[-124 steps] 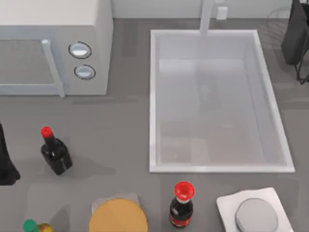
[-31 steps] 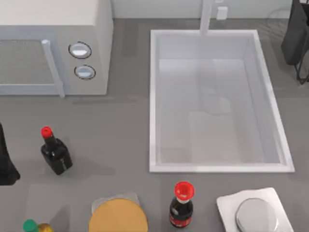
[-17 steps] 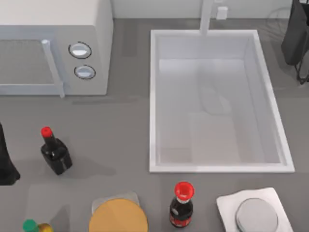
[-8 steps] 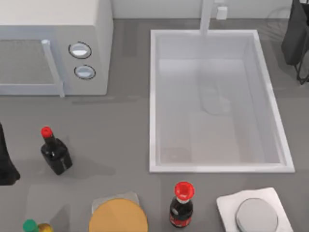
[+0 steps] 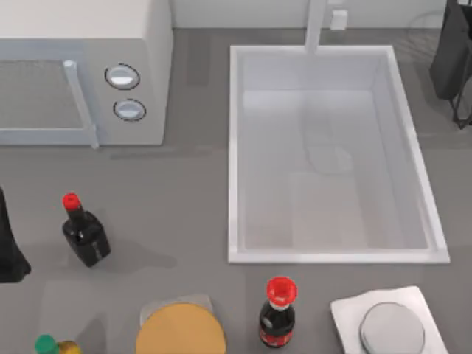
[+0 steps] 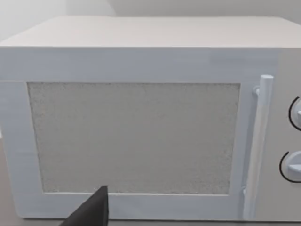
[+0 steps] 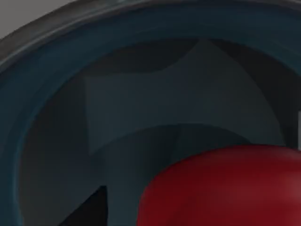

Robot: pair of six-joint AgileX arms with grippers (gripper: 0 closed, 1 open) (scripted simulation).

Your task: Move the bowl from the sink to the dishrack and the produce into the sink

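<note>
Closest to my right wrist camera, the produce (image 7: pixel 221 188) loomed as a smooth bright-red dome, cut off at the frame's edge so its full shape was hidden. Behind it curved the bowl (image 7: pixel 56 94), deep, dark translucent blue, with its rim running off the picture. The produce appeared to lie inside the bowl, though contact could not be confirmed. A dark wedge of my right gripper (image 7: pixel 87 212) jutted in beside them. Whether it was open or closed, or had hold of anything, I cannot tell.

From above, the near edge of the table carried a green-capped bottle (image 5: pixel 48 345), partly cropped, a tan round disc (image 5: pixel 181 332), a red-capped dark bottle (image 5: pixel 277 313) and a white plate (image 5: pixel 346 310) bearing a silver disc (image 5: pixel 391 330). My left arm (image 5: pixel 9 243) sat parked at the left edge, near another red-capped bottle (image 5: pixel 82 232). My left gripper (image 6: pixel 91 212) faced the microwave (image 5: pixel 81 44), and its state could not be told either.

Farther back lay the sink (image 5: pixel 234 147), white and rectangular, with its faucet (image 5: pixel 316 26). The dishrack stood at the far right corner, beyond the sink's rim.
</note>
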